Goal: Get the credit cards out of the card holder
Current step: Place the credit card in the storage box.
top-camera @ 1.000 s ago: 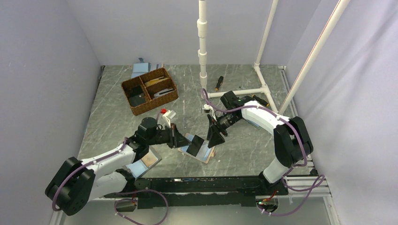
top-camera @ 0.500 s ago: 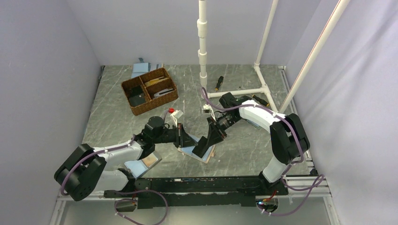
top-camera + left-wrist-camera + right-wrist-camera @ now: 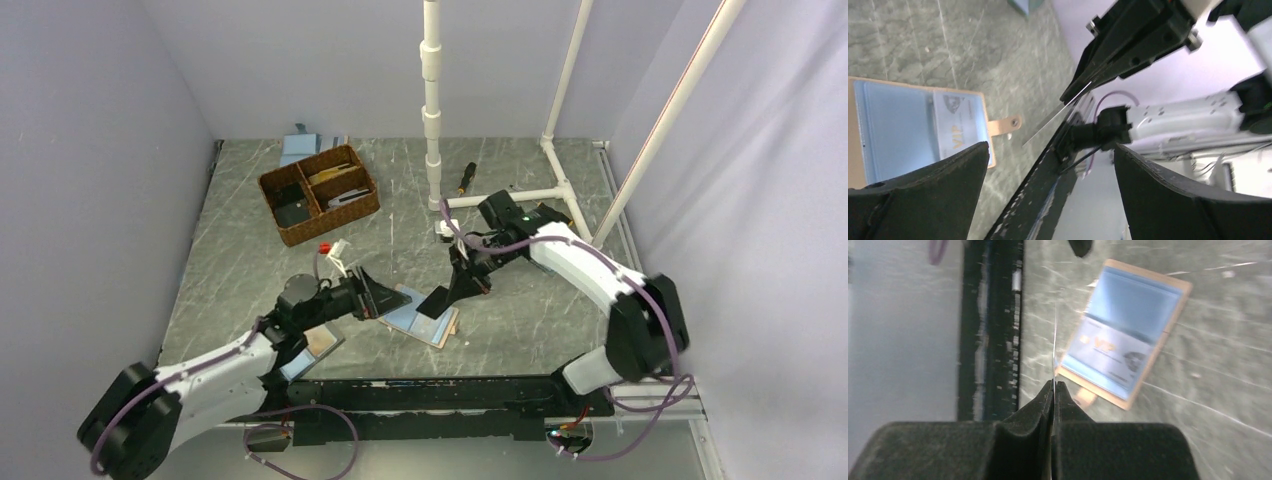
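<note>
Nearest the arm bases, a folder with one brown half is seen on the grey table. Just beyond it, the card holder is laid open and flat, with a VIP card tucked in it. Over its edge a thin card is clamped between the closed fingers of the right gripper. The fingers of the left gripper are spread wide apart. A wicker basket is set farther back.

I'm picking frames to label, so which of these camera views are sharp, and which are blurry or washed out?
Top view: sharp, evenly lit, the card holder clear. Left wrist view: its own fingers are dark and soft up close, the right side is washed out white, yet the VIP lettering reads. Right wrist view: smeared throughout; the gripped card shows only as a thin edge.
</note>
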You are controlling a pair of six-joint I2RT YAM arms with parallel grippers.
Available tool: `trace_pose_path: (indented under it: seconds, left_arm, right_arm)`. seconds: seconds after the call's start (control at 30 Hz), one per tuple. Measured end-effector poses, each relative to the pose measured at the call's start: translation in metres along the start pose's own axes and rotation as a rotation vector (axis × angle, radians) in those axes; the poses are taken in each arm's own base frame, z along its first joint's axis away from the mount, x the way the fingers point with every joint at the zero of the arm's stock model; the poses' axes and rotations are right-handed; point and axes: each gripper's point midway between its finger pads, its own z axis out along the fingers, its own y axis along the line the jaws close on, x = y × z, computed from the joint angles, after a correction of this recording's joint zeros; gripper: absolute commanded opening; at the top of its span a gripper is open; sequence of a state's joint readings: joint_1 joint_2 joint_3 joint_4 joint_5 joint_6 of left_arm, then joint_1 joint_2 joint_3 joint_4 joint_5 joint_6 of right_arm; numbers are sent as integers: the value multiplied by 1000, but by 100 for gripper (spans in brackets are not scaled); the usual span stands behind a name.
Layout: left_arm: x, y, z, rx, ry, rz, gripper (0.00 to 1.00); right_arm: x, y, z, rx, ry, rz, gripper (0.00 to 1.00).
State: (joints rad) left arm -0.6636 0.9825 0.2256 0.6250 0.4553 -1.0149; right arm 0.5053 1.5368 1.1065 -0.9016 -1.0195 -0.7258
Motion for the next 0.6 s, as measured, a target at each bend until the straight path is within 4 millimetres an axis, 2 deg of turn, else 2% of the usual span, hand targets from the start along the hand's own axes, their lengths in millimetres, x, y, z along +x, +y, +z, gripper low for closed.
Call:
trace_pose_path:
  seconds: [0.17, 0.3, 0.43, 0.6]
  left_arm:
    - [-25, -25, -16, 44, -151, -121, 100]
    - [-42, -39, -18, 43, -209, -241, 96]
    - [-56, -47, -7, -45, -228, -412, 94]
    - [-53, -55, 23, -176, -191, -559, 89]
  right_arm:
    - [-16, -3, -28, 259, -27, -211, 0]
    - [-27, -14, -41, 459, -37, -360, 0]
    - [-31, -23, -41, 569, -23, -440, 0]
    - [-33, -36, -41, 668, 5, -479, 0]
